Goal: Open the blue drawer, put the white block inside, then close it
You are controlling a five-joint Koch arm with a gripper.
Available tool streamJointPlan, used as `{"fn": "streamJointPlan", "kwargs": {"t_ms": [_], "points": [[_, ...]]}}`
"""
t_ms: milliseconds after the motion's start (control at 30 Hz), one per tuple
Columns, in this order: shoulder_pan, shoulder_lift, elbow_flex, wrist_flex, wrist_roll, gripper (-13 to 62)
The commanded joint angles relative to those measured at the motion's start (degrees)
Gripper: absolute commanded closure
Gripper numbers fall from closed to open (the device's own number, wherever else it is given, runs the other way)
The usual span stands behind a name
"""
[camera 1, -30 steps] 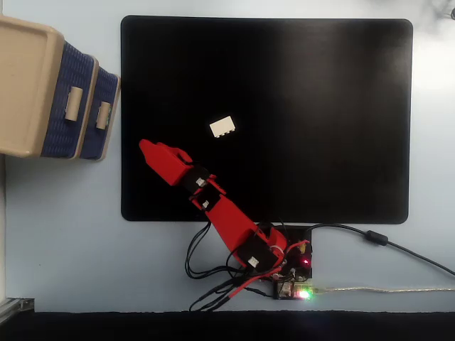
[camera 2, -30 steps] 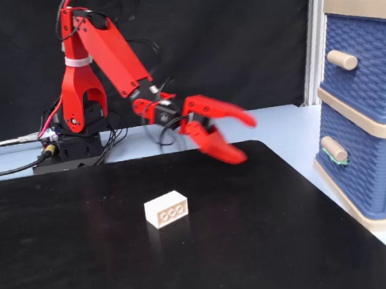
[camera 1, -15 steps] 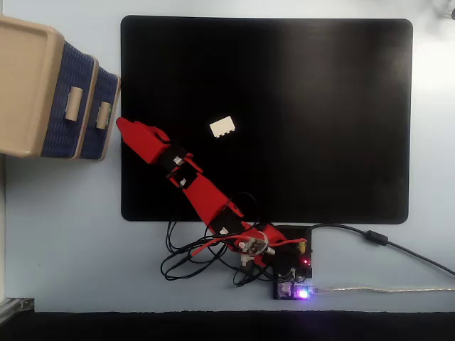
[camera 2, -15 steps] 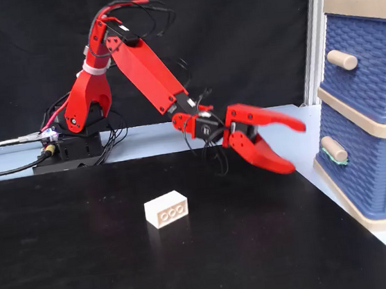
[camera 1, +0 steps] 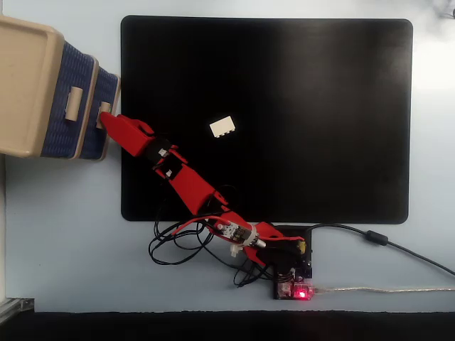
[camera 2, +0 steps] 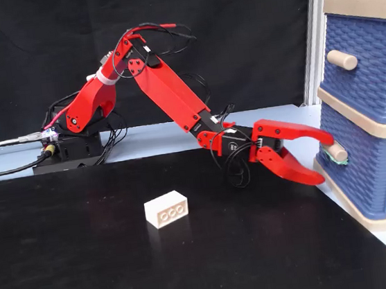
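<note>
The blue drawer (camera 1: 108,87) (camera 2: 361,175) is the bottom one of the beige unit and looks pushed in. Its small beige handle (camera 2: 335,151) sits between the fingers of my red gripper (camera 2: 326,159), which is open, one finger above the handle and one below. From above, the gripper (camera 1: 106,120) tip overlaps the handle at the drawer front. The white block (camera 1: 222,128) (camera 2: 167,209) lies alone on the black mat, well apart from the gripper, studs facing sideways.
The upper blue drawer (camera 2: 370,61) (camera 1: 71,85) with its own handle sits above the gripper. The black mat (camera 1: 320,106) covers most of the table. The arm's base (camera 1: 288,266) with loose cables stands at the mat's near edge.
The arm has stretched out toward the drawer unit. The open gripper moved from over the mat to around the bottom drawer's handle. The block has not moved.
</note>
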Motion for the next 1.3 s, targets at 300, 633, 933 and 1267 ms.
{"fn": "streamJointPlan", "kwargs": {"t_ms": [300,633,933,1267], "points": [[-2.4,1.6,-2.6,-0.3,1.2,29.6],[-1.9,1.6,-5.4,6.6,1.3,51.2],[0.3,3.8,-1.8,12.5,1.8,57.6],[4.6,32.8,39.9,11.7,2.1,57.6]]}}
